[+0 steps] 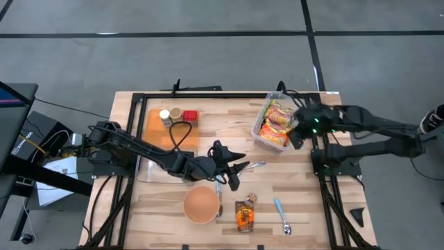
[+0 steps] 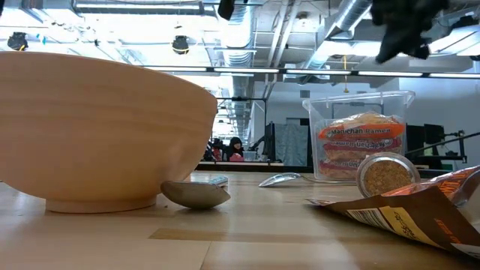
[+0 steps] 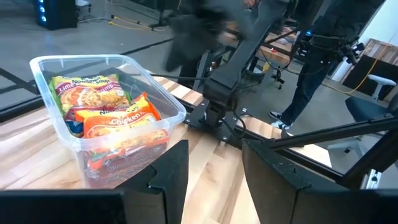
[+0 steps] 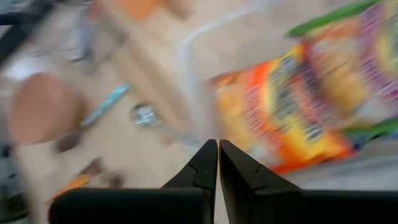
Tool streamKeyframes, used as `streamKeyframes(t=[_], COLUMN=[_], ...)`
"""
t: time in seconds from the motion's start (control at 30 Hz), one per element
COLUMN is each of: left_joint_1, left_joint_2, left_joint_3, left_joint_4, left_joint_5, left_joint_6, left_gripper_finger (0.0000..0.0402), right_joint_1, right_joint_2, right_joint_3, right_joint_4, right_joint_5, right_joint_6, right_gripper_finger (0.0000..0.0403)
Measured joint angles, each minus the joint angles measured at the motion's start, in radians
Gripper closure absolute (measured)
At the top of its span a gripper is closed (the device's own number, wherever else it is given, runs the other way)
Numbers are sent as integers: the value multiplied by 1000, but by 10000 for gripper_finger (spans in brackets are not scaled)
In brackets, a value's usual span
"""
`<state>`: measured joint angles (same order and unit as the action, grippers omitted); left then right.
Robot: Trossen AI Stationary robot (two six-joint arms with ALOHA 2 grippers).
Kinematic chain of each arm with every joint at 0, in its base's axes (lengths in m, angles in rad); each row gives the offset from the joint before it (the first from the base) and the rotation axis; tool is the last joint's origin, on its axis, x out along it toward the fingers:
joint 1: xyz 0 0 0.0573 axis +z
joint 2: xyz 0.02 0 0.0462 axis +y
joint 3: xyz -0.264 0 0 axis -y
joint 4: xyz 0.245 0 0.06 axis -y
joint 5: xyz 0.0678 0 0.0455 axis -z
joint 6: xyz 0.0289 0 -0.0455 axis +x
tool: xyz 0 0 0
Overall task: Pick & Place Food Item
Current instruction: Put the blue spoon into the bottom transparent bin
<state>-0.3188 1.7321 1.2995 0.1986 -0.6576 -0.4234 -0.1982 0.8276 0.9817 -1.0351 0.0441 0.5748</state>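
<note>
A clear plastic container [image 1: 272, 123] of ramen packets [image 3: 118, 121] stands at the table's far right; it also shows in the low view [image 2: 360, 139]. My right gripper [image 1: 297, 136] hovers above the container's near right corner with its fingers shut [image 4: 217, 155] and empty; in the low view it is above the container's rim [image 2: 405, 30]. My left gripper [image 1: 237, 172] is open and empty at the table's middle, over a metal spoon [image 1: 254, 165], pointing toward the container [image 3: 106, 124]. A wooden bowl [image 1: 201, 205] stands near the front edge.
An orange packet with a spice jar [image 1: 245, 214] and a blue spoon [image 1: 282, 215] lie right of the bowl. An orange tray [image 1: 170, 128] with small jars is at the far left. A metal spoon [image 2: 195, 193] lies beside the bowl [image 2: 97, 135]. A person stands beyond the table [image 3: 323, 56].
</note>
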Motion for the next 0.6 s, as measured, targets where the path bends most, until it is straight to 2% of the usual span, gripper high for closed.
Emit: streamKeyframes(t=[0.1, 0.3, 0.43, 0.6], left_joint_1=[7, 8, 6, 3], left_joint_2=[0, 0, 0, 0], left_joint_3=[0, 0, 0, 0], left_joint_4=[0, -1, -1, -1], left_joint_5=[0, 0, 0, 0], left_joint_6=[8, 78, 79, 79], left_gripper_finger=[257, 257, 257, 257], right_joint_1=[141, 437, 634, 821], right_joint_2=[-39, -39, 15, 153], right_joint_3=[0, 0, 0, 1], right_joint_4=[-17, -81, -89, -91], right_joint_5=[16, 124, 216, 230], right_joint_6=[135, 395, 543, 760], right_gripper_finger=[390, 389, 379, 341])
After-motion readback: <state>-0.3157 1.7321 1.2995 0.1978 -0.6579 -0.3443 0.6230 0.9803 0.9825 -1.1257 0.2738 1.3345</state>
